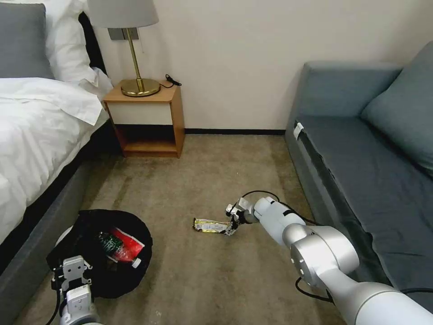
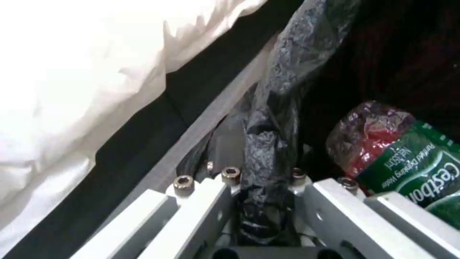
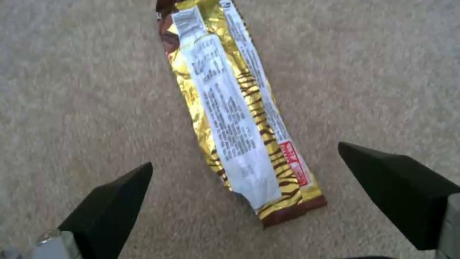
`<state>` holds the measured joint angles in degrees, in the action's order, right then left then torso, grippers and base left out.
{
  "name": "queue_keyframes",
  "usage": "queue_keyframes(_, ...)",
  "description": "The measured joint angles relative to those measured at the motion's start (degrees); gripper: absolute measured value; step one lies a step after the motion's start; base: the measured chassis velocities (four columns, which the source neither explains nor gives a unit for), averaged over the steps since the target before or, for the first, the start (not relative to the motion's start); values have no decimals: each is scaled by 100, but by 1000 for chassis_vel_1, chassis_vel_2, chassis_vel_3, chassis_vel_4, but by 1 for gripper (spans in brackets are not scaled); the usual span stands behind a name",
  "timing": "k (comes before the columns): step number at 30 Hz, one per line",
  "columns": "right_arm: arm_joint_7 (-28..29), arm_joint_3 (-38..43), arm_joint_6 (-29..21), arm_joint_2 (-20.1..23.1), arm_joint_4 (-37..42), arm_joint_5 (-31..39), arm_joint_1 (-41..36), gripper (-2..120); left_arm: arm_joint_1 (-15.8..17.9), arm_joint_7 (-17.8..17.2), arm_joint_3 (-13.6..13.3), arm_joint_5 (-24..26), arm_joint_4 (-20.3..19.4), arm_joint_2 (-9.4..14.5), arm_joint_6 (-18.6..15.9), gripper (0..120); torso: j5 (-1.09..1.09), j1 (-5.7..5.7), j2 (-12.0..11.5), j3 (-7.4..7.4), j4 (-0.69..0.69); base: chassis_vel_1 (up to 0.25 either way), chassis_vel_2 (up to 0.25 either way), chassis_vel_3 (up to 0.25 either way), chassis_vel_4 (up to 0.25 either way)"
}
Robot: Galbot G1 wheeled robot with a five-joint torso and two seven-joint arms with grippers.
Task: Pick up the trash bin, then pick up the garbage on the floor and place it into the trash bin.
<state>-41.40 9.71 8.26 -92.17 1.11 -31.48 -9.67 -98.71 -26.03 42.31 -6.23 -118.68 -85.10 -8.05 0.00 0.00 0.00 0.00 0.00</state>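
I'm holding the bin [image 1: 97, 253] by its bag rim, left gripper [image 1: 72, 276] clenched; the bottle [image 1: 110, 243] and red packet [image 1: 128, 246] are lying inside. Right gripper [image 1: 232, 228], fingers spread, is straddling the last wrapper [image 1: 209, 225] on the carpet [image 1: 189, 180].

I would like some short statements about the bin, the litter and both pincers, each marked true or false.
1. The right pincer is open around the near end of the snack wrapper. True.
2. The wrapper lies on the sofa. False: it lies on the carpet.
3. The left pincer is clamped on the trash bin rim. True.
4. The bin is empty. False: a bottle and a red packet lie inside.
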Motion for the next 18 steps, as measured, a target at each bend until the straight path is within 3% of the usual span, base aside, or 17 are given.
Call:
queue_keyframes(10, 249, -28, -16, 2, 77, 134, -5, 100, 6, -12, -90, -22, 32, -32, 30, 0, 0, 0, 0, 0, 0, 0, 0, 0, 0)
queue_keyframes(18, 373, 10, 47, 6, 666, 973, -102, 100, 105, -73, -139, -20, 33, -33, 30, 0, -2, 0, 0, 0, 0, 0, 0, 0, 0)
